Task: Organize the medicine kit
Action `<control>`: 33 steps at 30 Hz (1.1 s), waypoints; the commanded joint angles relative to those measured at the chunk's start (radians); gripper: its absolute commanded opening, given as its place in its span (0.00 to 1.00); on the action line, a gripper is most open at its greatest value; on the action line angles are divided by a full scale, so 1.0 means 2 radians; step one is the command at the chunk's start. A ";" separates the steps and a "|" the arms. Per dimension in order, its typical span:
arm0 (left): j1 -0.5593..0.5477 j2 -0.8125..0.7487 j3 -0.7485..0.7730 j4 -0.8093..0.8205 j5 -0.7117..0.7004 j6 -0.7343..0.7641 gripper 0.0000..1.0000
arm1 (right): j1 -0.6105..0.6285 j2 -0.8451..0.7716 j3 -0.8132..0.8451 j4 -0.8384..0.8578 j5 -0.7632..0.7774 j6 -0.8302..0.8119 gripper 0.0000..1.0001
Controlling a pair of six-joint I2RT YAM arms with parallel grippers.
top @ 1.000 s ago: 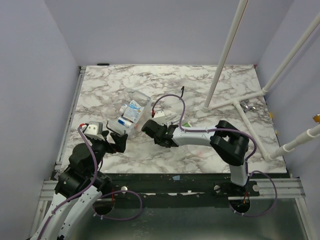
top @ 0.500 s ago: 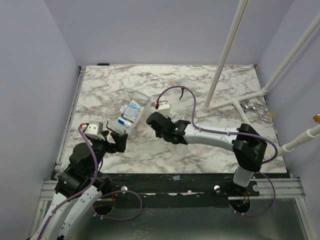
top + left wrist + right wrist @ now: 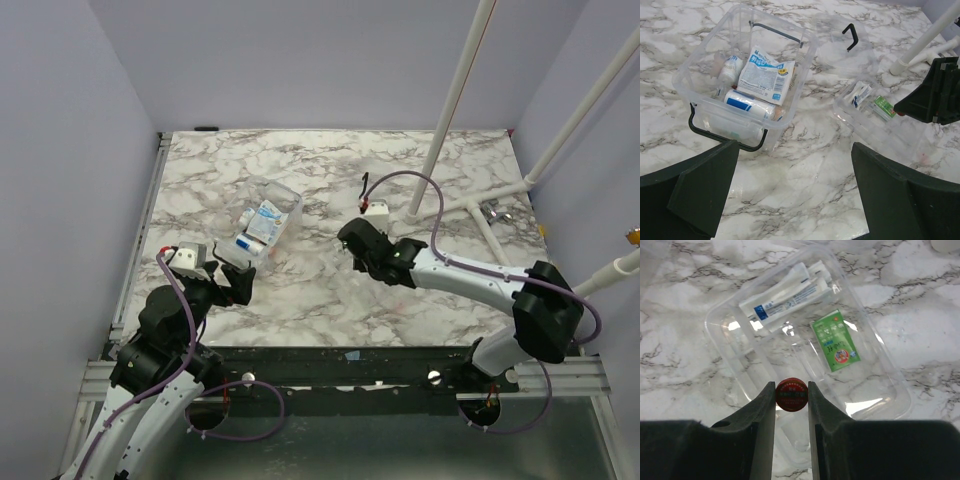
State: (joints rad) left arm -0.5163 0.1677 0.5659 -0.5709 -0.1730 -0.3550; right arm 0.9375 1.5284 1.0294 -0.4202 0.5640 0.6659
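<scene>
Found the medicine kit (image 3: 740,85) open on the marble table (image 3: 805,200), just ahead of the left gripper (image 3: 793,146) and a little to its left, with the black handle (image 3: 722,139) on the wall nearest that gripper. Saw a blue-and-white packet (image 3: 765,75), a white roll (image 3: 747,102) and a small white bottle (image 3: 731,67) lying inside. Saw the left gripper spread wide with nothing between its fingers, stopped short of the box.

Found a clear tray (image 3: 765,355) directly beneath the right gripper (image 3: 791,390), off to the right of the kit and apart from it. Pinched a small round red tin (image 3: 791,395) between both right fingers, over the tray's near end.

Showed from the right wrist alone: the tin in that grip, clearly. Showed from both wrists: white tubes (image 3: 785,302) and a green packet (image 3: 835,340) lying flat in the tray. Showed best from the left wrist: what the kit held, and a clear flat piece (image 3: 835,50) with a black clasp (image 3: 850,36) farther out, right of the kit. Gave the spread of both arms from overhead, but hid the tin.

Compared with a second before: had carried the right gripper away from the kit's side and off to the right, elbow swung outward. Left the kit and the left gripper where they were.
</scene>
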 commanded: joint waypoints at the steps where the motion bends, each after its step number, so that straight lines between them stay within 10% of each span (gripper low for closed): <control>1: 0.004 0.003 0.000 0.005 0.010 0.004 0.98 | -0.014 -0.034 -0.033 -0.024 0.006 0.026 0.18; 33: 0.004 -0.001 -0.001 0.004 0.010 0.004 0.98 | -0.094 -0.016 -0.125 0.010 -0.005 0.079 0.21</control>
State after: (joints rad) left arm -0.5125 0.1677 0.5659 -0.5709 -0.1711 -0.3550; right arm 0.7570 1.4715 0.7864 -0.4305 0.5339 0.8013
